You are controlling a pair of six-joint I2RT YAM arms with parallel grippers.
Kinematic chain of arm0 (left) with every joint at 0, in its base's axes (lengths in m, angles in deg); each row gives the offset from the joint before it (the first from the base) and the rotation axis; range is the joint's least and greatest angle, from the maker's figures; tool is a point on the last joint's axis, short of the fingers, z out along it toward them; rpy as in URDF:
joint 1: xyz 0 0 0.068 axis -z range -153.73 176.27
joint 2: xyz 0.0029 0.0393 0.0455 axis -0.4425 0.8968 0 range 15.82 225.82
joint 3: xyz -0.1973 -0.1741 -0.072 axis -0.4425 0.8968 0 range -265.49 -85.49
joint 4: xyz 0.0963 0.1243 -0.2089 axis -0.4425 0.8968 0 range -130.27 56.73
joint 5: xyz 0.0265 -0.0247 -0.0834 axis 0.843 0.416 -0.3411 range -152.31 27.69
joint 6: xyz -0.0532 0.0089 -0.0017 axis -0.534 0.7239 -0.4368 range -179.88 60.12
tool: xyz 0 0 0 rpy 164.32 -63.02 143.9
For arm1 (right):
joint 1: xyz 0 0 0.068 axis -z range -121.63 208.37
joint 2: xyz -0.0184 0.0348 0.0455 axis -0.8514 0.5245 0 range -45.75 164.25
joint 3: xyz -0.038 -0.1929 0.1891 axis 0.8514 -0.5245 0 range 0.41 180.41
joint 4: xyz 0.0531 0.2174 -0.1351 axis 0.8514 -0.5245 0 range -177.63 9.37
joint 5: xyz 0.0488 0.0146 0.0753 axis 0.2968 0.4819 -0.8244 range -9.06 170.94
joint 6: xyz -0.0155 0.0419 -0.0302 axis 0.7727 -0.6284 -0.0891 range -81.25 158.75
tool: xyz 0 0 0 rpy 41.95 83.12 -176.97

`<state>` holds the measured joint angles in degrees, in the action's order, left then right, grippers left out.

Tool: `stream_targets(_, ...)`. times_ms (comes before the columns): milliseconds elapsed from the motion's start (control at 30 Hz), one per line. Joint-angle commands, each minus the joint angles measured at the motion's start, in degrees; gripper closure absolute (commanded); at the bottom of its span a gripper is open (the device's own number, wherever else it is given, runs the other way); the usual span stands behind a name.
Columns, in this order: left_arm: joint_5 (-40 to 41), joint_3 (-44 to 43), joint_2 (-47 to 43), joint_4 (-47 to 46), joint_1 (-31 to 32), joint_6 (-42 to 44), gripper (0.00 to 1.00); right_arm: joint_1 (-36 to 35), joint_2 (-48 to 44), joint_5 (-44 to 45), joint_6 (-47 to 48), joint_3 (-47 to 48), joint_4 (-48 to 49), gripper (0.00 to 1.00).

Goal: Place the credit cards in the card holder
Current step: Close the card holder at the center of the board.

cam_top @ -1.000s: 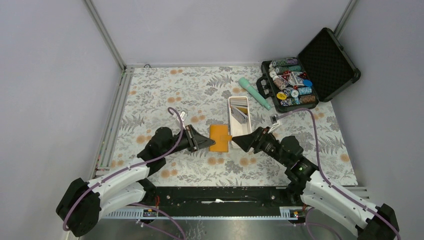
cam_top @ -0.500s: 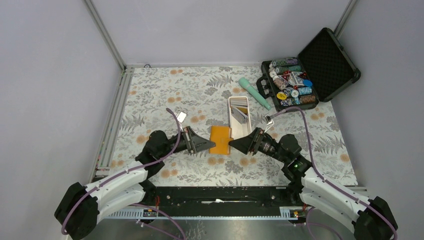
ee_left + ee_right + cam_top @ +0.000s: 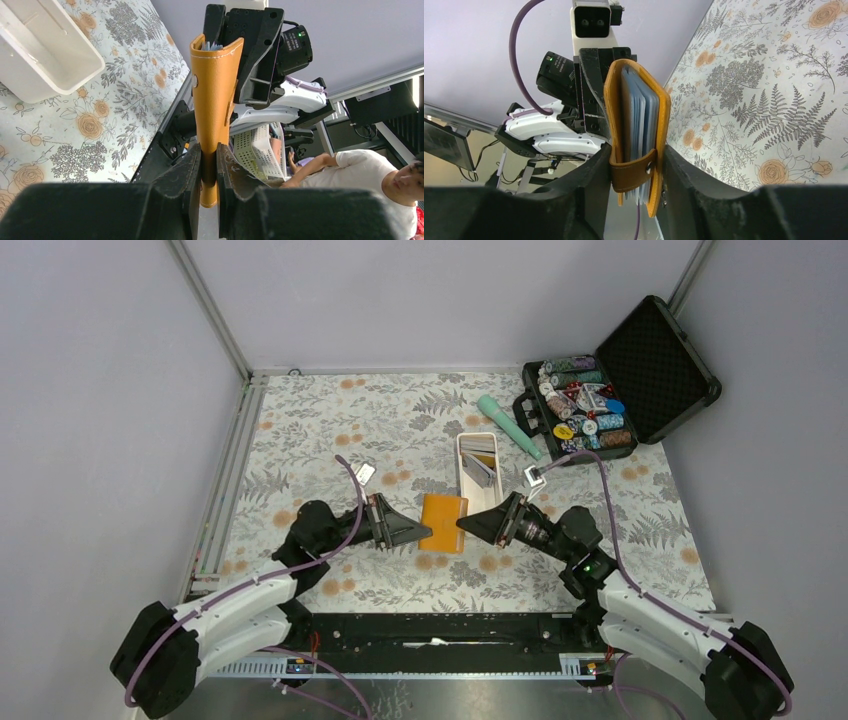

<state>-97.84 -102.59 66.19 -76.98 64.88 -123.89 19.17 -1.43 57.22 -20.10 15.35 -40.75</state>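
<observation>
The left gripper (image 3: 209, 147) is closed tight on one edge of the card holder (image 3: 443, 523), its two fingers pressed flat against the orange covers, so the holder stands on edge off the flowered table (image 3: 330, 430) near the middle of the workspace. From the other side the right gripper (image 3: 635, 155) meets it. Its fingers bracket the free edge and touch both covers, and they appear to pinch the holder just where the snap tab (image 3: 634, 172) crosses. That tab is being pressed shut, with the light blue pockets (image 3: 640, 112) showing only as a thin stack between the covers, so the holder is almost closed. Just beyond the right gripper sits the long white tray (image 3: 460, 475), and the credit cards (image 3: 482, 466) lean inside it, apart from both arms. None is in a gripper, and no card shows in a pocket. As I judge it, the task is near its end. The holder is picked up and shared between the arms, and only pressing the tab shut and putting the holder down are left to do.
</observation>
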Motion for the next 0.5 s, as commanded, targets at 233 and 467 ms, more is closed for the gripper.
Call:
stream_targets(233,-1.85,-3.48,1.71,-3.34,1.01,1.25,0.66,0.27,2.76,-2.54,-1.02,1.49,7.11,0.82)
stream_targets(467,-1.44,-3.26,1.91,-3.61,1.47,1.34,0.30,0.34,1.20,-2.06,-1.79,1.00,8.94,0.93)
